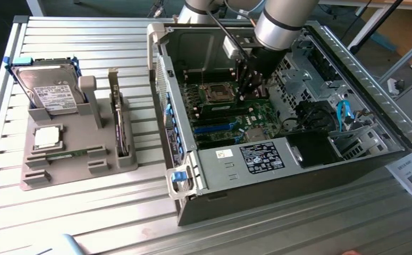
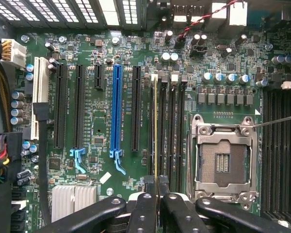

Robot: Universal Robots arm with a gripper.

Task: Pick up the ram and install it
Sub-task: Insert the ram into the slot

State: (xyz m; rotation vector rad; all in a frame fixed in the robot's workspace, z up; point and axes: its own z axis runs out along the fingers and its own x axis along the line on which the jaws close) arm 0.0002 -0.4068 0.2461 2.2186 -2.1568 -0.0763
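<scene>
The ram [image 2: 155,126] appears edge-on in the wrist view as a thin yellowish-green line. It stands upright over the black memory slots [image 2: 172,126] beside the empty processor socket [image 2: 223,160]. My gripper [image 2: 156,191] is shut on its near end, with the black fingers [image 2: 144,204] pressed against both faces. In the exterior view my gripper [image 1: 250,90] reaches down inside the open computer case [image 1: 262,170], just above the green motherboard [image 1: 252,114] next to the processor socket [image 1: 216,94]. Whether the ram touches a slot I cannot tell.
On the exterior view's left, a grey holder tray [image 1: 64,164] carries a hard drive [image 1: 50,90] and a square processor chip [image 1: 46,137]. Expansion slots, one of them blue [image 2: 116,111], lie beside the memory slots. Cables and drive bays [image 1: 333,122] crowd the case's right side.
</scene>
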